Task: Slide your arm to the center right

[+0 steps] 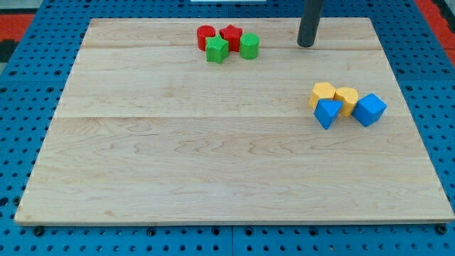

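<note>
My tip (pixel 306 44) rests on the wooden board (pixel 213 156) near its top edge, right of centre. It stands to the right of a cluster of a red cylinder (pixel 205 36), a red star (pixel 231 36), a green star (pixel 217 50) and a green cylinder (pixel 249 46). Well below and to the right of the tip lies a second cluster: two yellow blocks (pixel 323 93) (pixel 347 99), a blue triangular block (pixel 328 112) and a blue cube (pixel 370 109). The tip touches no block.
The board lies on a blue perforated table (pixel 21 107) that surrounds it on all sides. A red surface (pixel 14 18) shows at the view's top left corner.
</note>
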`<action>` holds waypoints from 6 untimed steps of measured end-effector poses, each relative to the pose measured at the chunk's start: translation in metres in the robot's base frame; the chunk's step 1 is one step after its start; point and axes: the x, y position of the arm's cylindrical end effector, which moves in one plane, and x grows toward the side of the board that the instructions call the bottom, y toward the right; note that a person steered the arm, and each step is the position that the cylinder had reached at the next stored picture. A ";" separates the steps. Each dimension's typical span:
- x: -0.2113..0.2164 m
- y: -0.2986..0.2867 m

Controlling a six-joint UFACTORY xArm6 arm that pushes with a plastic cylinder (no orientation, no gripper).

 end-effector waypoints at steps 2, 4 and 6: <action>-0.007 0.064; 0.038 0.200; 0.171 0.190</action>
